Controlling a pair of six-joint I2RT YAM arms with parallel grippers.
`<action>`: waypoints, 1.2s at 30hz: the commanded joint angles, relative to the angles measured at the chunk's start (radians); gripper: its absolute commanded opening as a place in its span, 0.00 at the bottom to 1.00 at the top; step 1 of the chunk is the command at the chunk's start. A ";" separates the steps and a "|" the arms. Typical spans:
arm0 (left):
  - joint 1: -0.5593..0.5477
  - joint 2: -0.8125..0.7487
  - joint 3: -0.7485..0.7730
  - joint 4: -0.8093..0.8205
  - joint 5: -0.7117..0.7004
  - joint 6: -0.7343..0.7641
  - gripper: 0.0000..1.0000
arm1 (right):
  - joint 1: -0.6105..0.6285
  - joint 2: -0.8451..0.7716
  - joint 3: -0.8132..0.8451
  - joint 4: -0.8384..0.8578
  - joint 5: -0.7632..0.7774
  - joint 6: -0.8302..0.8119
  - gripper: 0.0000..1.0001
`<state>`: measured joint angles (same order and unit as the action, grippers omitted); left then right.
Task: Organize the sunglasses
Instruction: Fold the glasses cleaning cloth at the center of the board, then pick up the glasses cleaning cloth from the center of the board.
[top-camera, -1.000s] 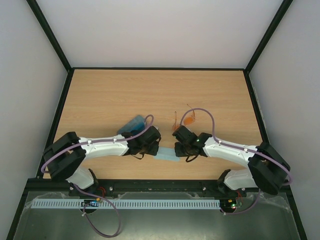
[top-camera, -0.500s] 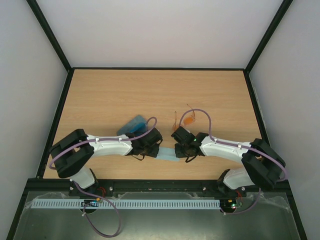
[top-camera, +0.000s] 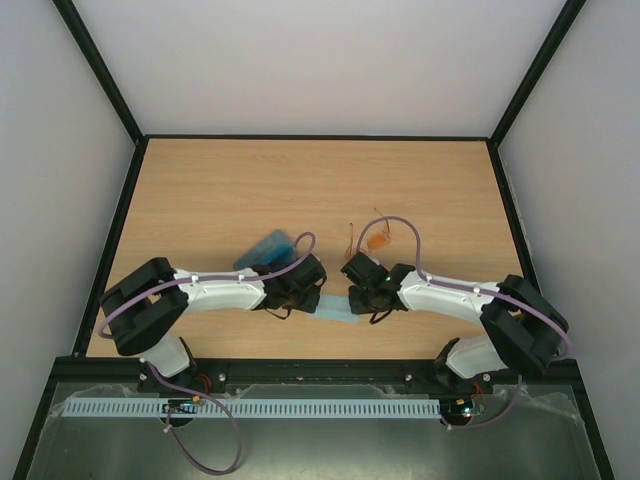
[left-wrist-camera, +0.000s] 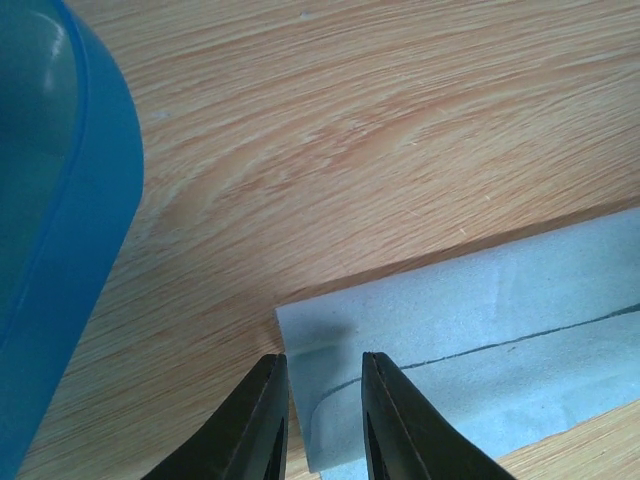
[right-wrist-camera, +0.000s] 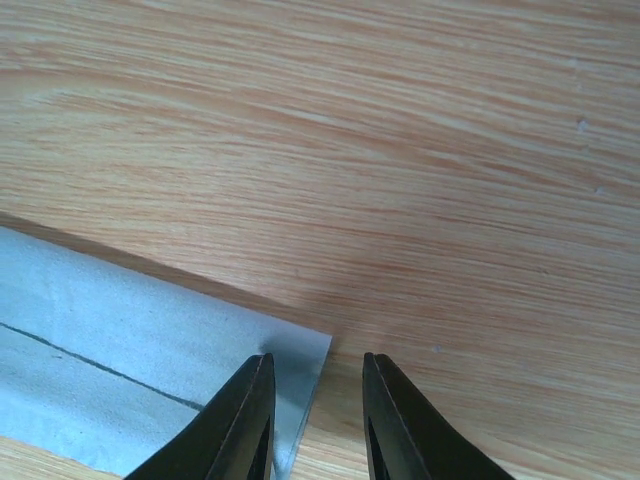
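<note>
A: Both arms are folded in low over the near part of the table. The two hands face each other across a pale blue cloth lying on the wood.

B: Left hand first. Its jaws are parted by a narrow gap with nothing clamped, and it's right over the cloth's left corner. The cloth's edge runs up through that gap.

A: Is it touching?

B: Can't tell from here. The cloth lies flat, with a thin dark line running along its length.

A: The right hand mirrors it. Its jaws are a slim gap apart and grip nothing, right at the cloth's right corner. In the wrist view that corner sits just above the gap between the jaw tips.

B: Just beyond the left hand is the blue glasses case, lying at a slant on the table. Its curved rim fills the left edge of the left wrist view.

A: Now the orange sunglasses. They're on the bare table just past the right hand, thin arms reaching out to their left. They're clear of the cloth and the case, and neither hand is on them.

B: From overhead, the right arm's purple cable arcs around them.
</note>
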<state>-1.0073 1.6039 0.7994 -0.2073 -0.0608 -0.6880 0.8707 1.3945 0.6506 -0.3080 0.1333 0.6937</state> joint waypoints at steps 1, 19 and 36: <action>0.005 0.004 0.021 0.006 -0.016 0.012 0.24 | -0.006 0.020 0.034 -0.013 0.026 -0.010 0.25; 0.018 0.055 0.012 0.051 0.011 0.017 0.08 | -0.017 0.090 0.011 0.020 0.008 -0.014 0.05; 0.018 -0.152 -0.054 0.092 -0.087 -0.006 0.02 | -0.016 -0.081 0.059 -0.004 0.051 -0.085 0.02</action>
<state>-0.9936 1.5246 0.7780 -0.1383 -0.1013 -0.6827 0.8566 1.3777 0.6792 -0.2642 0.1482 0.6495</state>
